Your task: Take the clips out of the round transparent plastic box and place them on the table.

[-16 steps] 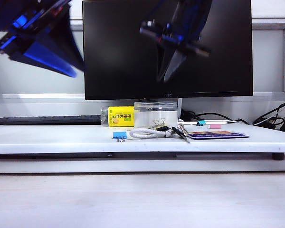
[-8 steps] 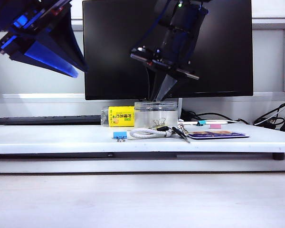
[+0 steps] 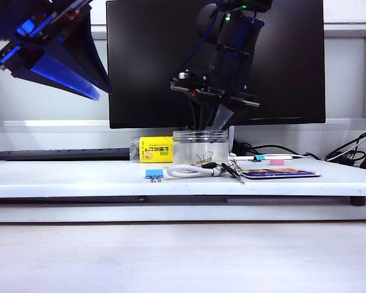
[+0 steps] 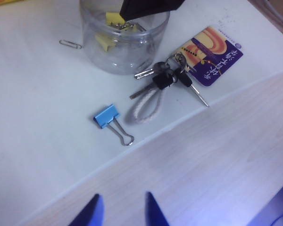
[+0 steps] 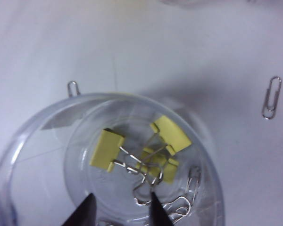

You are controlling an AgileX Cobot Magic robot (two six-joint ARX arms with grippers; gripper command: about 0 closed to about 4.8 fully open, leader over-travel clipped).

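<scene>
The round transparent plastic box (image 3: 200, 146) is standing upright on the white table (image 3: 79, 177), mouth facing up, just in front of the monitor (image 3: 146, 61) and right beside a yellow-labelled packet (image 3: 155, 149).

Inside it, three yellow binder clips (image 5: 140, 150) are lying on the floor of the box in a loose cluster, wire handles tangled toward the middle. One clip (image 5: 106, 150) is lying with its long axis tilted, handles pointing at the cluster; another (image 5: 171, 134) is lying slanted the other way. A few silver paper clips (image 5: 181, 203) are sharing the box floor.

The right gripper (image 5: 120, 207) is hanging directly over the mouth of the box, pointing down, its two fingertips (image 5: 87, 209) spread with nothing between them, just above the clips. In the exterior view its tips are sitting at the rim.

The left gripper (image 4: 121, 211) is hovering high over the table's front edge, well apart from the box, fingers spread and empty.

In front of the box, a blue binder clip (image 4: 107, 116) is lying with its handles pointing toward the table edge, next to a bunch of keys (image 4: 167, 80) on a white cord loop (image 4: 145, 104) and a printed card (image 4: 211, 55). A loose paper clip (image 4: 70, 44) is lying beside the box.
</scene>
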